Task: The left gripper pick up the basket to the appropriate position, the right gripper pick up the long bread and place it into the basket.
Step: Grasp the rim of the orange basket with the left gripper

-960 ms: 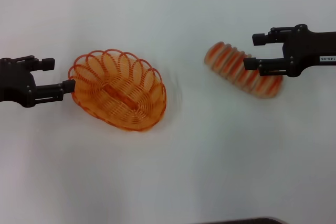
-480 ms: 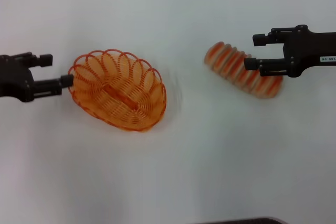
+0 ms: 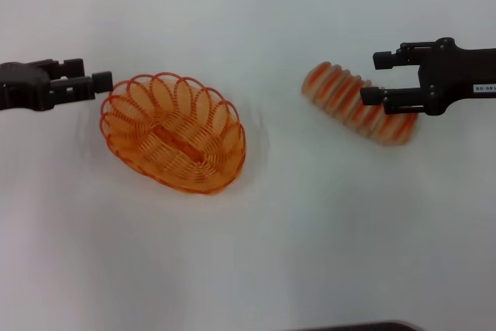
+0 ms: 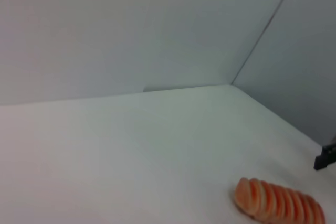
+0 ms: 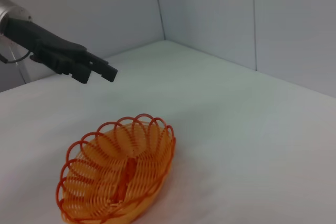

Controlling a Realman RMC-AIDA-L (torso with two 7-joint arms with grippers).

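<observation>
Up and back goes the left gripper, fingers still wide apart, clear of the basket on the white tabletop. Right gripper hovers, fingers spread, over the long bread.

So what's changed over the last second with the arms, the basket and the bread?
The left end effector has lifted off the basket's left rim, moving back and up, with nothing in it. The basket, the long bread and the open right end effector over the bread stayed put.
</observation>
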